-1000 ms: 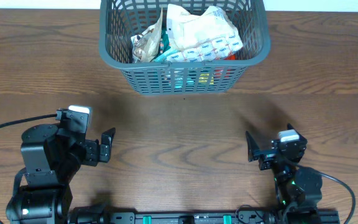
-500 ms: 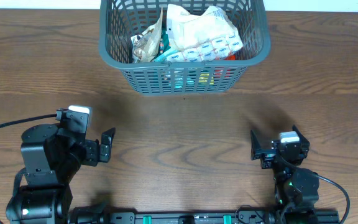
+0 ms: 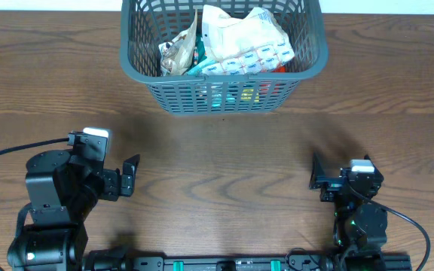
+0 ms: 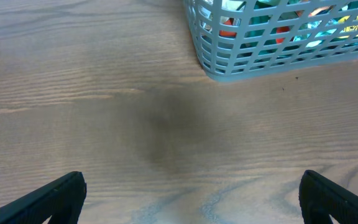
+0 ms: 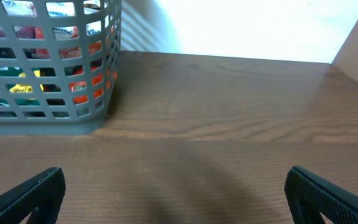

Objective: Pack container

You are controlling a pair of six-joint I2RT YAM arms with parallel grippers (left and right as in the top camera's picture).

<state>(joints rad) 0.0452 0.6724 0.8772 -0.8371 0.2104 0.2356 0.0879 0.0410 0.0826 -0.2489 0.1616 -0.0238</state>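
The dark grey lattice basket [image 3: 307,64] stands at the back middle of the table, filled with several packets: a white and blue one, a brownish bag, and teal, red and yellow items. Its corner shows in the left wrist view [image 4: 213,62] and in the right wrist view [image 5: 101,118]. My left gripper [image 3: 130,175] is open and empty at the front left, over bare wood [image 4: 188,199]. My right gripper [image 3: 319,179] is open and empty at the front right [image 5: 173,199]. Both are far from the basket.
The wooden table [image 3: 217,150] stretches between the basket and the arms. A pale wall rises behind the table's far edge in the right wrist view [image 5: 247,31]. A black rail [image 3: 217,263] runs along the front edge.
My right arm has drawn back toward the front right, its gripper moving a little right and down. The left arm and the basket have not moved.
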